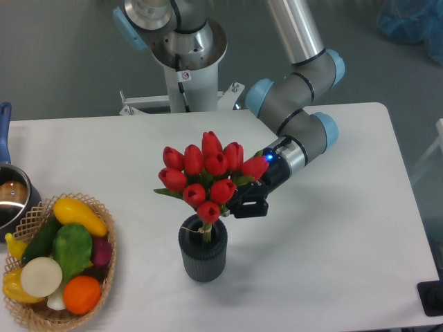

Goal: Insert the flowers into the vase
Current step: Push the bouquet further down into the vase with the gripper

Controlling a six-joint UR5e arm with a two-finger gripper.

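A: Starting with the biggest thing, what is sitting on the white rectangular table (332, 263)?

B: The grey-and-blue jointed robot arm (294, 121) is reaching down over it from the back. At the left edge, a round wicker basket of colourful vegetables (59, 259) is sitting, and a steel pot with a blue handle (8, 194) is peeking in above that.

A: And the task's own things?

B: The bunch of red tulips with green stems (204, 176) is standing over the small dark grey ribbed cylindrical vase (203, 252), near the table's middle front. The stems are passing into the round mouth, and the lowest head is sitting just above the rim.

A: What is the black pincer (248, 203) doing?

B: It is clamping the bunch from the right, just under the heads, close to the vase rim.

A: So which step is this?

B: I judge the insertion is nearing its end. The next move is calling for the pincer to open gently and draw away to the right without dragging the leaves or tipping the vase.
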